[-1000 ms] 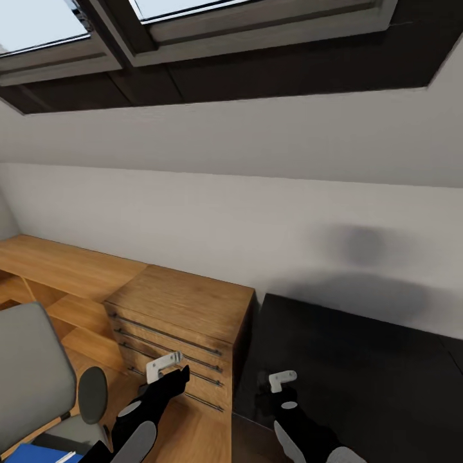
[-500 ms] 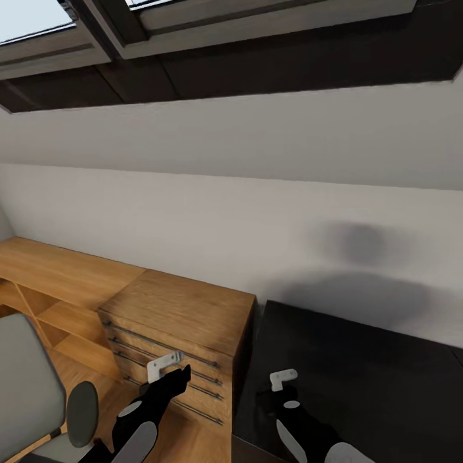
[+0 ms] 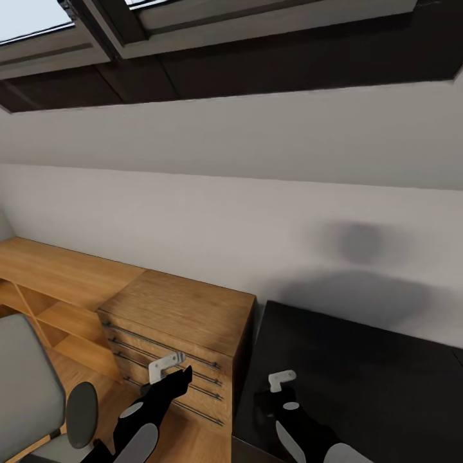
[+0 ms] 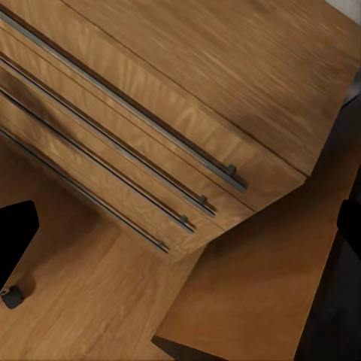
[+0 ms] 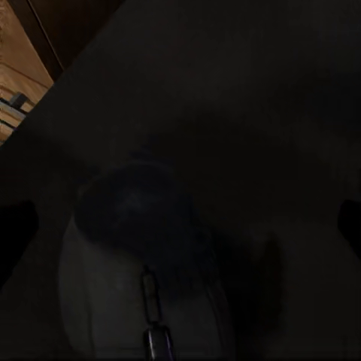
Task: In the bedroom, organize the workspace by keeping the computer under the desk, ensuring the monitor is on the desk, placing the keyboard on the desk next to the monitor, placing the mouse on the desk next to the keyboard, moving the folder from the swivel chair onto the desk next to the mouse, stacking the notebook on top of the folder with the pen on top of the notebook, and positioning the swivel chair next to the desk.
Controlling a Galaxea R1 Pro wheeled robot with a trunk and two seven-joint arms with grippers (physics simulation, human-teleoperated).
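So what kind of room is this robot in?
Probably an attic bedroom or study: a dark-framed skylight in a sloping pale wall, a wooden drawer chest beside a black desk, and a grey office chair.

Daylight enters by the skylight (image 3: 38,19); soft shadows smudge the wall (image 3: 257,212); my right wrist view seems almost black.

swivel chair (image 3: 29,386) left, wooden drawer chest (image 3: 177,334) centre, desk (image 3: 360,379) right, just off chest.
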